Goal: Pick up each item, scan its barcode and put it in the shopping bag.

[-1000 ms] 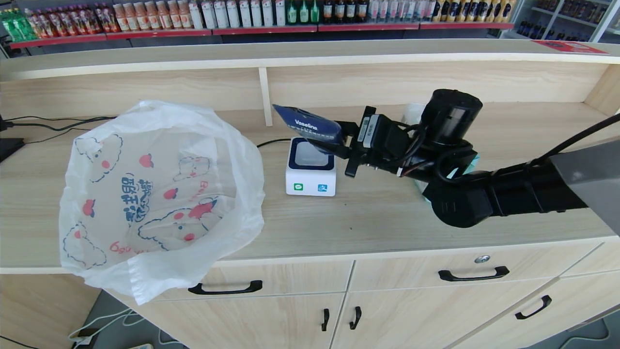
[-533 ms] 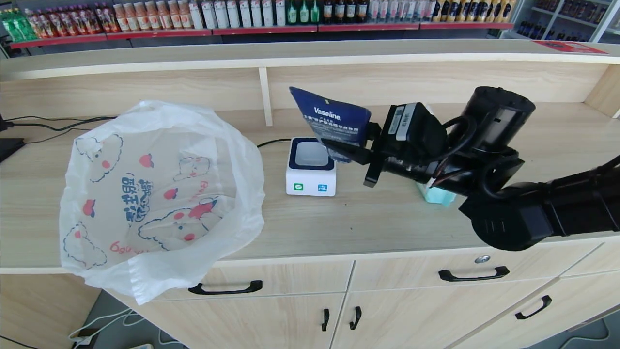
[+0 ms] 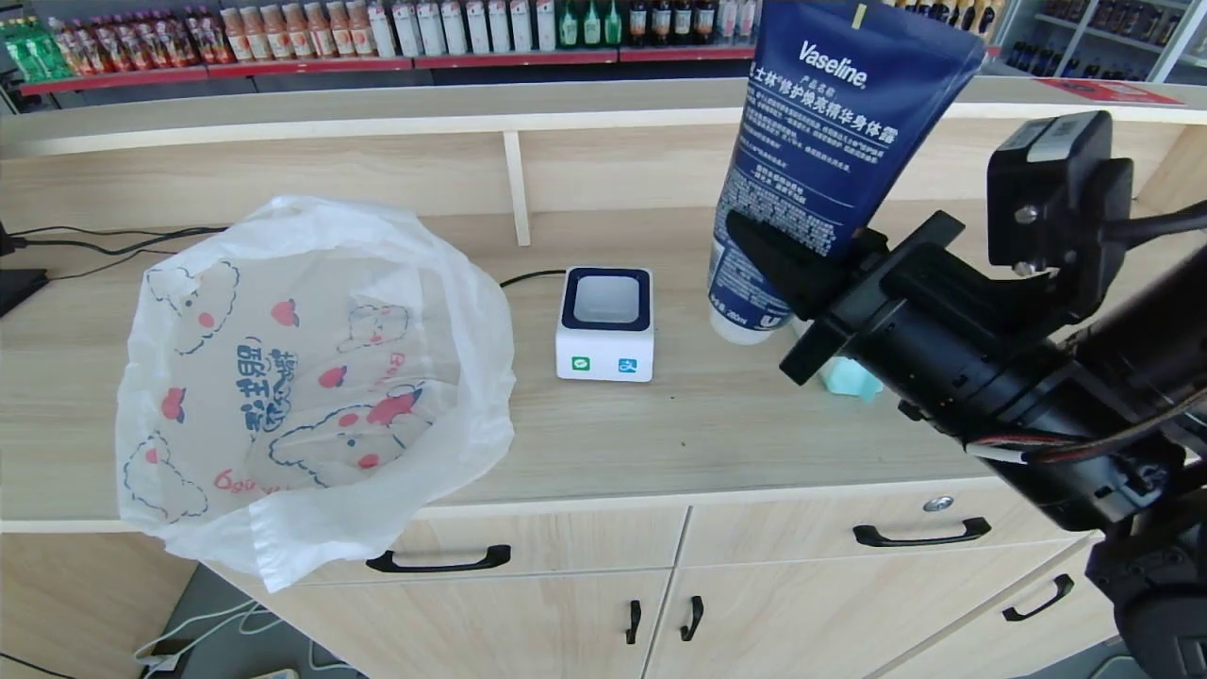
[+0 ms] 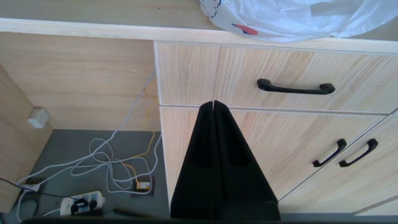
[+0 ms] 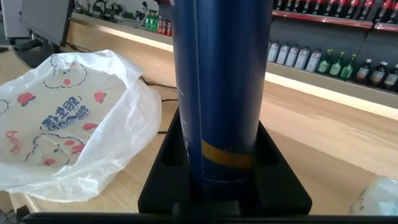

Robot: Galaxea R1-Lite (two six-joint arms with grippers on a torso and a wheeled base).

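A dark blue lotion tube (image 3: 830,151) with a white cap stands nearly upright in the air, cap down, to the right of the white barcode scanner (image 3: 605,323). My right gripper (image 3: 801,273) is shut on the tube's lower part; the tube (image 5: 221,87) rises between its fingers in the right wrist view. The white printed shopping bag (image 3: 302,377) lies open on the counter's left, also seen as the bag (image 5: 68,130). My left gripper (image 4: 213,112) is shut, hanging at about counter height by the front edge, holding nothing.
A teal item (image 3: 849,377) lies on the counter behind my right arm. A raised wooden ledge (image 3: 377,123) with a divider runs along the back. Cables (image 3: 94,240) trail at the far left. Drawers with black handles (image 4: 295,87) front the counter.
My right gripper has lifted the tube up and to the right, away from over the scanner, and tipped it from lying slanted to nearly upright. Bag and scanner stayed put.
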